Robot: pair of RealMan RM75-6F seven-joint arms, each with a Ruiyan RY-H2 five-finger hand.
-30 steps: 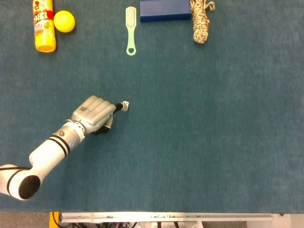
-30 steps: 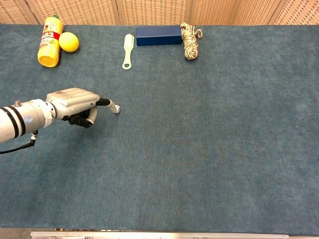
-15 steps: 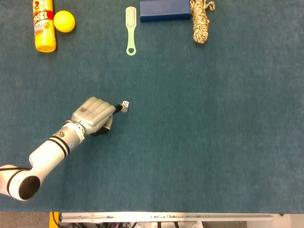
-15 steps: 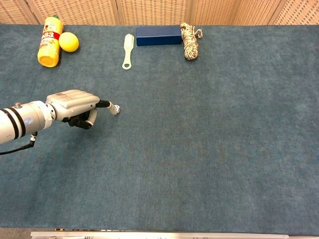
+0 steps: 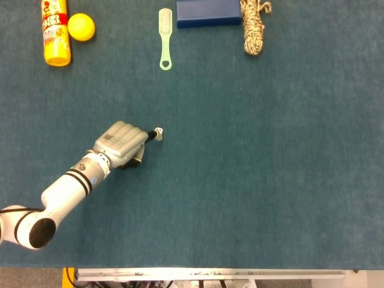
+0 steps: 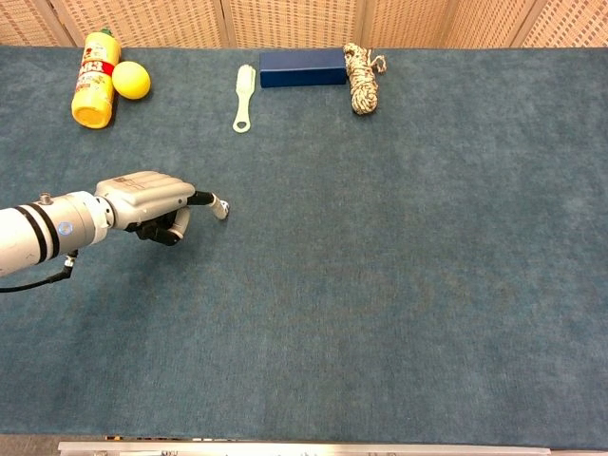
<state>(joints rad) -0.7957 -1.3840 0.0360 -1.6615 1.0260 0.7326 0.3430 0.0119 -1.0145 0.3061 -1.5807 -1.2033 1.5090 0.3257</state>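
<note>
Here, the left hand (image 5: 120, 144) (fingers curled, one pointing) has edged slightly forward, its fingertip touching the small white die (image 5: 158, 131) on the blue mat (image 5: 270, 180), barely moved; brush (image 5: 165, 37), bottle (image 5: 54, 33) and ball (image 5: 81, 27) lie well beyond.

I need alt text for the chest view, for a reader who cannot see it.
The left hand, fingers curled, points one finger at a small white die on the blue carpeted table; contact is unclear. A yellow bottle lies far behind.

The left hand (image 5: 123, 143) is grey-shelled with black fingers, on a white arm (image 5: 63, 191) banded in black
</note>
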